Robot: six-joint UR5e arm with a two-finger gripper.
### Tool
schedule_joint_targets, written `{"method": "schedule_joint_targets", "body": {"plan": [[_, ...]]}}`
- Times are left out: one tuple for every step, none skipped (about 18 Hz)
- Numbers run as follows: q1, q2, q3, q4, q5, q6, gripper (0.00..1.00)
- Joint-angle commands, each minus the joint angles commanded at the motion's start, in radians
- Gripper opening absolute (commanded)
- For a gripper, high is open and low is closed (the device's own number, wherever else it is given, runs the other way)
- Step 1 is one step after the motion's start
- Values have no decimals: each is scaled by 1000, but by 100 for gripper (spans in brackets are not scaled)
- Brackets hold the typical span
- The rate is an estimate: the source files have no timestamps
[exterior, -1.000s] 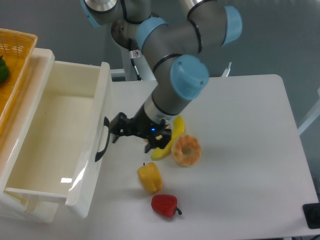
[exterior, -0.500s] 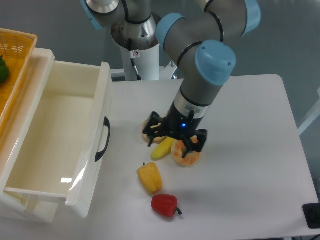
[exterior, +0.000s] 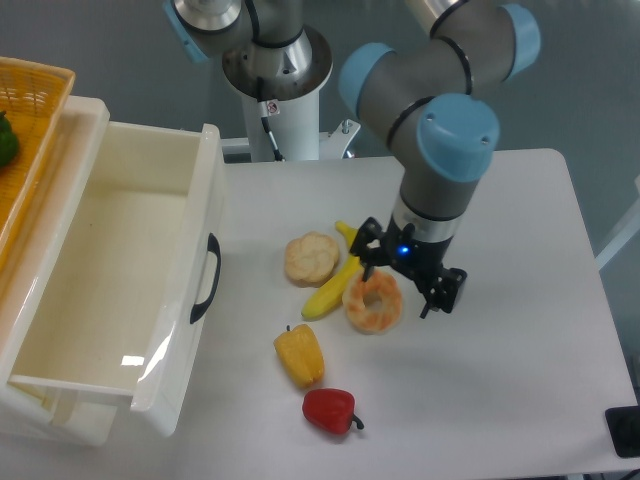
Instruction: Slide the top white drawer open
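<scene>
Your tool (exterior: 408, 281) hung with its fingers apart, gripping nothing, above the doughnut (exterior: 373, 302). The top white drawer (exterior: 120, 290) stood pulled out

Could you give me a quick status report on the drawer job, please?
Gripper open, empty, above the donut. Top white drawer pulled well out, handle free. Nothing blocking it.

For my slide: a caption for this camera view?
Top white drawer pulled open; gripper above the table's toy food.
</scene>
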Motion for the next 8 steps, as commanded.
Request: {"method": "schedule_joint_targets", "body": {"plan": [[9, -9, 5, 0, 14, 47, 100], [14, -18, 8, 0, 38, 100, 100], [15, -26, 11, 0, 63, 135, 100], [17, -28, 11, 2, 78, 152, 100], [20, -31, 11, 6, 89, 154, 100], [29, -37, 11, 11, 100, 154, 100], [31, -40, 11, 18, 109, 154, 100], [31, -41, 9, 20, 121, 155, 100]]}}
